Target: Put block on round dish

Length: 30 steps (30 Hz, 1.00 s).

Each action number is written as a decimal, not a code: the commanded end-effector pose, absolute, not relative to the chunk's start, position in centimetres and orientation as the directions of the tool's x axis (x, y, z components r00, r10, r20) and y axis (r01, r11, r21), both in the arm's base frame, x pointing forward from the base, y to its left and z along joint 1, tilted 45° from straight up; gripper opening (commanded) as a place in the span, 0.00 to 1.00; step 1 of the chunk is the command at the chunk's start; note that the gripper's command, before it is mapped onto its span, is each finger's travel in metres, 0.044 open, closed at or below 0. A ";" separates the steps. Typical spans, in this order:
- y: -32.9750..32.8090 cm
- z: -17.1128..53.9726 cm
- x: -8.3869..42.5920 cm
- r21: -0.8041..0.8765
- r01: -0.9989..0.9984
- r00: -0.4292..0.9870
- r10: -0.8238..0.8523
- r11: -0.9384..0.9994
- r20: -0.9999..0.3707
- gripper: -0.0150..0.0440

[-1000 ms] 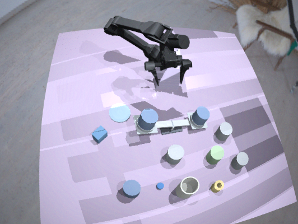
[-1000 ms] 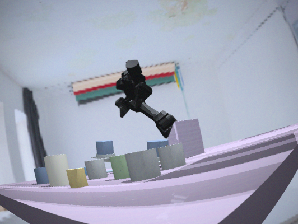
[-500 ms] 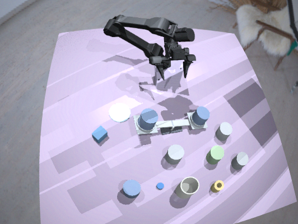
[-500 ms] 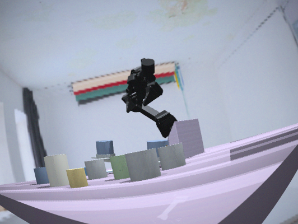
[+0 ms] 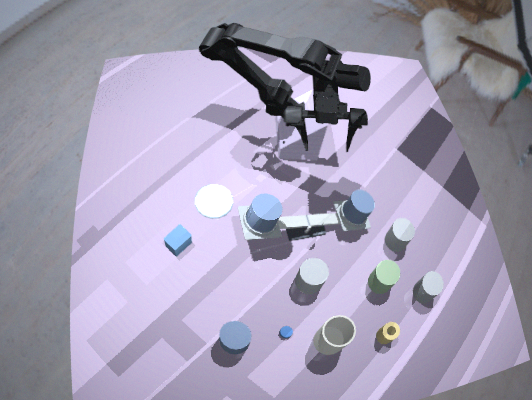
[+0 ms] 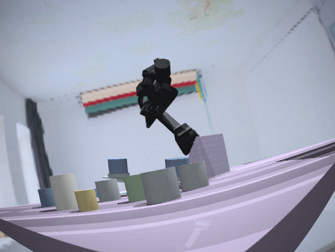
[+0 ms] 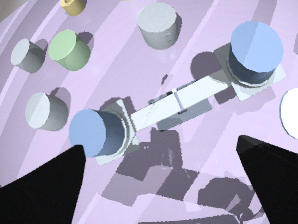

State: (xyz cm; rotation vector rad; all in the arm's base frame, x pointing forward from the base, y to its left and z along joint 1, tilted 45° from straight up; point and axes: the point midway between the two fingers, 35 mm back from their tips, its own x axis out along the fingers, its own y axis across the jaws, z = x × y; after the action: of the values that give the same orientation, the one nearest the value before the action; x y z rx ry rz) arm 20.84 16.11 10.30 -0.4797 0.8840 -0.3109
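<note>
Two blue cups stand upside down on the balance. The left cup is on the end nearer the dish, the right cup on the other. The beam looks tilted, with the left cup's end higher. No block shows at either cup; what is under them is hidden. The white round dish is bare, left of the balance. My gripper is wide open and empty, high up, on the arm-base side of the balance, touching neither cup.
A blue block lies beyond the dish. Across the balance stand grey cylinders, a green cylinder, a blue cylinder, a small blue disc, an open pale cup and a yellow ring-topped piece.
</note>
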 end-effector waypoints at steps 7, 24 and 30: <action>17.6 7.1 22.9 -0.405 0.358 0.474 -0.537 0.841 -0.698 1.00; 18.6 0.4 25.9 -0.228 0.794 0.250 -0.645 0.563 -0.722 1.00; 18.4 -2.5 26.7 -0.168 0.901 0.164 -0.673 0.400 -0.721 1.00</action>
State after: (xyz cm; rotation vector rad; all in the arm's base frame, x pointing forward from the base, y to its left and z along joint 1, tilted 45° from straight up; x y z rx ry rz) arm 26.28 18.57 -0.56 0.2567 0.8515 -1.0478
